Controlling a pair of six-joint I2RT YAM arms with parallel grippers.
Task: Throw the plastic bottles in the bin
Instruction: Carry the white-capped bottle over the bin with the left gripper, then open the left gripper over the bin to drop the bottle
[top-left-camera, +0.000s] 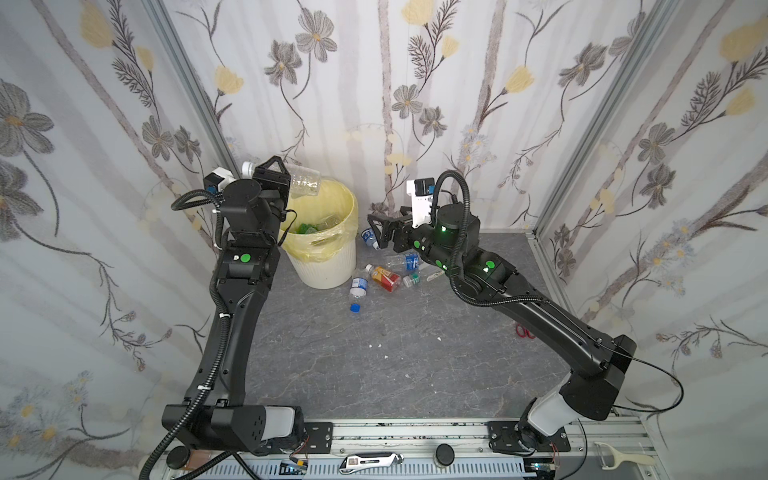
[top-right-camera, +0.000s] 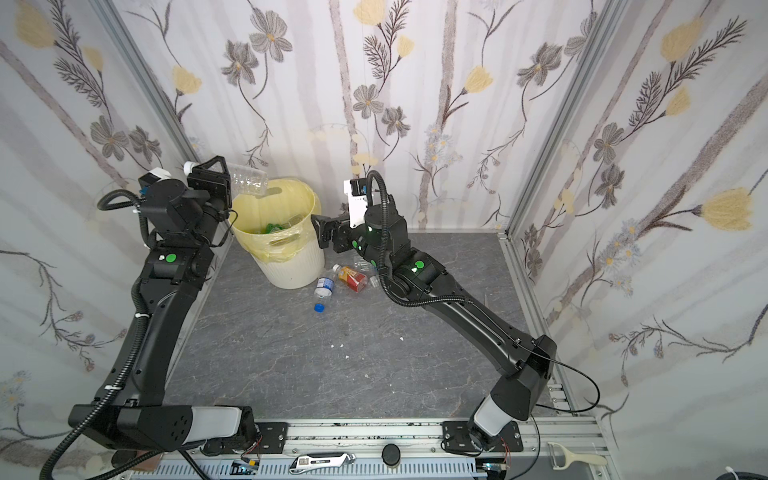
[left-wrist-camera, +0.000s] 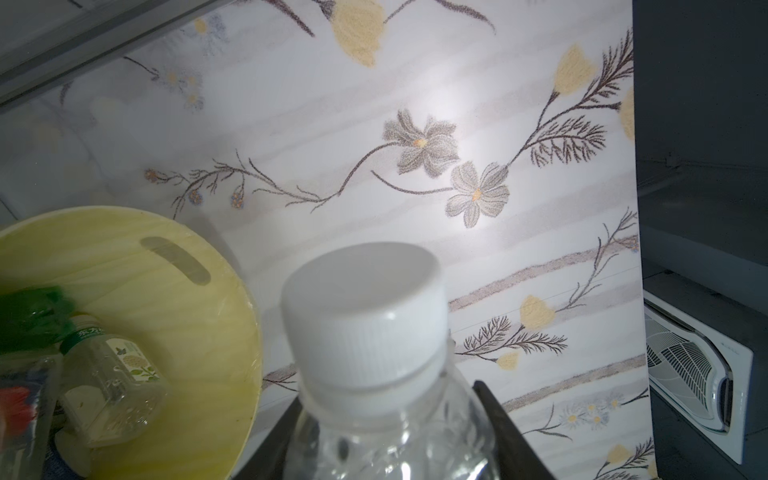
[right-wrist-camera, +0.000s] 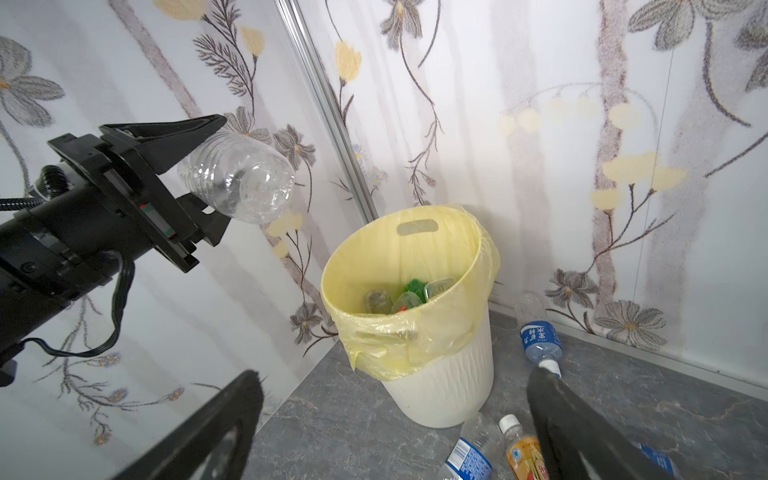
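Right wrist view: left end effector (right-wrist-camera: 216, 170) grasping clear ribbed plastic bottle (right-wrist-camera: 249, 183), raised beside cream-white yellow-lined bin (right-wrist-camera: 440, 390).
Empty right end effector (top-left-camera: 375, 232) gapes wide.

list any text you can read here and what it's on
"水特": blue-label bottle by the wall, other characters unclear
"东方": green neck band of a bottle in the bin, rest cut off
orange bottle and other labels: too blurred to read
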